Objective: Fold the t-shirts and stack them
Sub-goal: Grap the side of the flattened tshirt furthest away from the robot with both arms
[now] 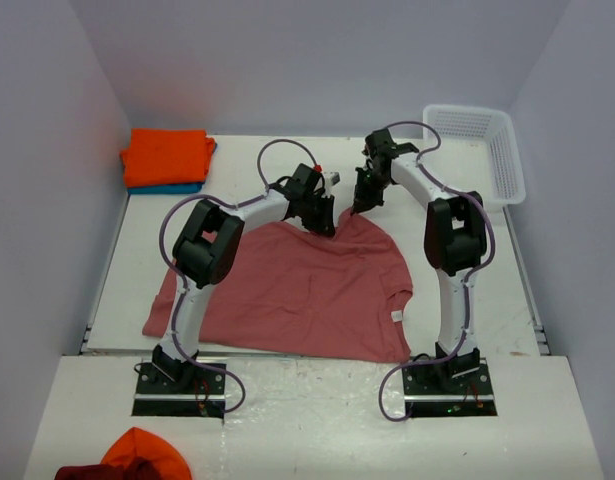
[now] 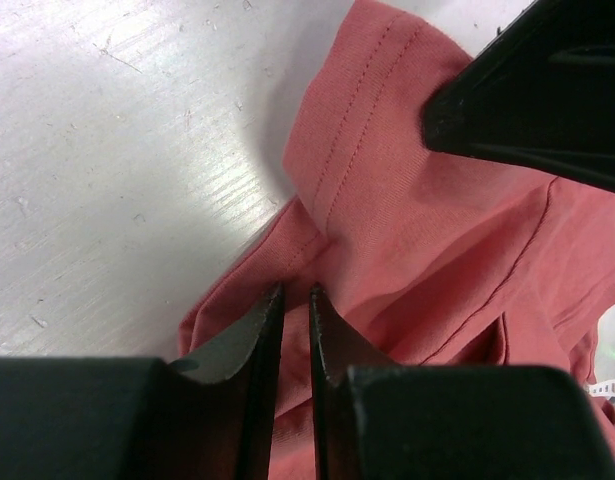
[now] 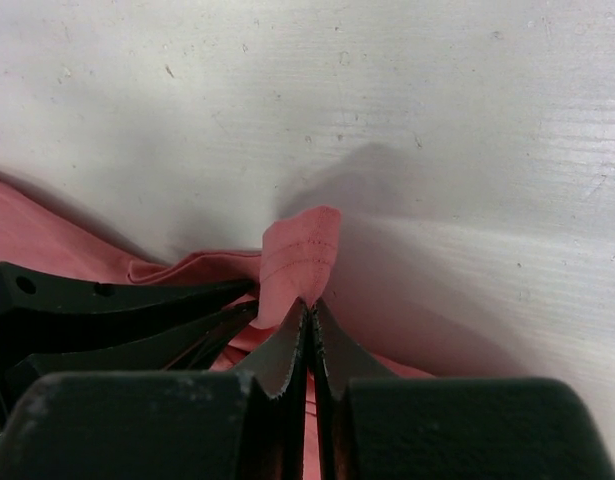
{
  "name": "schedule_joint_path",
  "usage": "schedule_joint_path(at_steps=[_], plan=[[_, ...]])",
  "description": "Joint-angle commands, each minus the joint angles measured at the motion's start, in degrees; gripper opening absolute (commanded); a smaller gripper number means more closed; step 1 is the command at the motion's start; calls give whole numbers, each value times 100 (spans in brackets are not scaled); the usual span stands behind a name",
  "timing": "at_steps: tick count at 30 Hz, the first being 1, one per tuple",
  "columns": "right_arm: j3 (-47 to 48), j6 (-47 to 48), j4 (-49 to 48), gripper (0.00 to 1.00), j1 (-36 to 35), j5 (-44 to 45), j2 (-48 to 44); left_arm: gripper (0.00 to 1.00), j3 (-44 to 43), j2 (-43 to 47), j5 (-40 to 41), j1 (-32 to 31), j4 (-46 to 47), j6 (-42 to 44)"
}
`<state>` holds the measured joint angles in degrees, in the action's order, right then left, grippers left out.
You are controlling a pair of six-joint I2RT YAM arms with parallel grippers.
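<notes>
Salmon-red t-shirt (image 1: 297, 290): lay unfolded on the table (image 1: 507, 300), far hem pinched in closed right fingers (image 3: 282, 350); left fingers (image 2: 257, 350) nearly shut, seemingly on a fold. Already stacked far-left: orange t-shirt (image 1: 167, 155) over teal t-shirt (image 1: 172, 187).

The white table (image 1: 507, 300) carried a salmon-red t-shirt (image 1: 297, 290) spread across the frame's centre, its top edge bunched. At upper left a teal t-shirt (image 1: 167, 188) lay under an orange t-shirt (image 1: 167, 155); a white lattice basket (image 1: 512, 170) sat at upper right.
</notes>
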<state>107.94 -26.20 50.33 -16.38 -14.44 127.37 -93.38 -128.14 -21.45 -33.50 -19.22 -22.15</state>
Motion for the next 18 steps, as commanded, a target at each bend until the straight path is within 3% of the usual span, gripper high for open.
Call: schedule_joint_path(at_steps=[1,11,18], plan=[[-167,141,-66,0,21,64,-360,18,137,-185,106,36,-249,-26],[-2196,220,-690,0,-391,283,-1845,19,-619,-581,-96,98,-450,-140],[-2857,229,-866,0,-796,433,-2278,19,-839,-748,-175,106,-486,-202]])
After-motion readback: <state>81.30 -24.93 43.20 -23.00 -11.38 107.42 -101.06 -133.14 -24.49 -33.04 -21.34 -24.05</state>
